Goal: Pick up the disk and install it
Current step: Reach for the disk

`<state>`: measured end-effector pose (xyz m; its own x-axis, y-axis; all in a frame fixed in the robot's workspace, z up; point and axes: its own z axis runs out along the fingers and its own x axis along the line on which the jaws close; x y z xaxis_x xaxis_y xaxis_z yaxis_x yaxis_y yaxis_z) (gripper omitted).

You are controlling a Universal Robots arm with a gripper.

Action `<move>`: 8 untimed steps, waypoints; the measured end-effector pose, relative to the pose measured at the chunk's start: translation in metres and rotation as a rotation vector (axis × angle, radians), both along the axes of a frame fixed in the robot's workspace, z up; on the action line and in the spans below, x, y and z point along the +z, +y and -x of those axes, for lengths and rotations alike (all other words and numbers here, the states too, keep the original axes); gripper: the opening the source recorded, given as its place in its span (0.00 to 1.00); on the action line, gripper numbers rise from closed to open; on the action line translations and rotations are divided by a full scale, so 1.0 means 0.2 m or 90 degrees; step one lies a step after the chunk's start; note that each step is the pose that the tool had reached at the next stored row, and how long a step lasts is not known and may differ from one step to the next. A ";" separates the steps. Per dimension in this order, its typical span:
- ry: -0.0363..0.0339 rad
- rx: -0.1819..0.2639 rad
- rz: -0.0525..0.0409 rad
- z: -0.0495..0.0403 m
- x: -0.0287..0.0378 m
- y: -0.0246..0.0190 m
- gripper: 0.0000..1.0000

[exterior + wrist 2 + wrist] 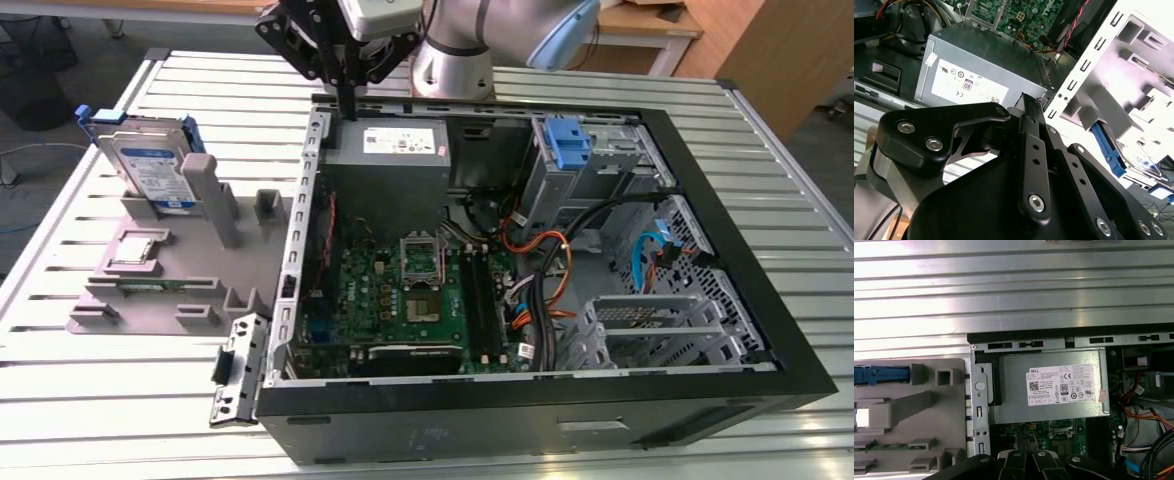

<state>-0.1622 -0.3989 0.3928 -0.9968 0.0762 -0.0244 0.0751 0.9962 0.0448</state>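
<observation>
1. Gripper (346, 112): fingers pressed together, empty, over the case (534, 425) by the power supply (400, 150).
2. Disk (147, 165): upright in grey holder (147, 290), off the case toward the exterior view's left, well apart from gripper.

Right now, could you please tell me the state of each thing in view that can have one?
case, lying open, side panel off.
power supply, mounted inside the case.
disk, upright in the grey holder, outside the case, ungripped.
tool, shut, empty, near the power supply's corner.
</observation>
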 end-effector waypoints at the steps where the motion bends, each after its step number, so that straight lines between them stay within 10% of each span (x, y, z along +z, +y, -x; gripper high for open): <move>1: 0.0000 0.000 0.0000 0.002 0.000 0.000 0.10; 8: 0.0000 0.000 0.0000 0.016 0.000 0.000 0.10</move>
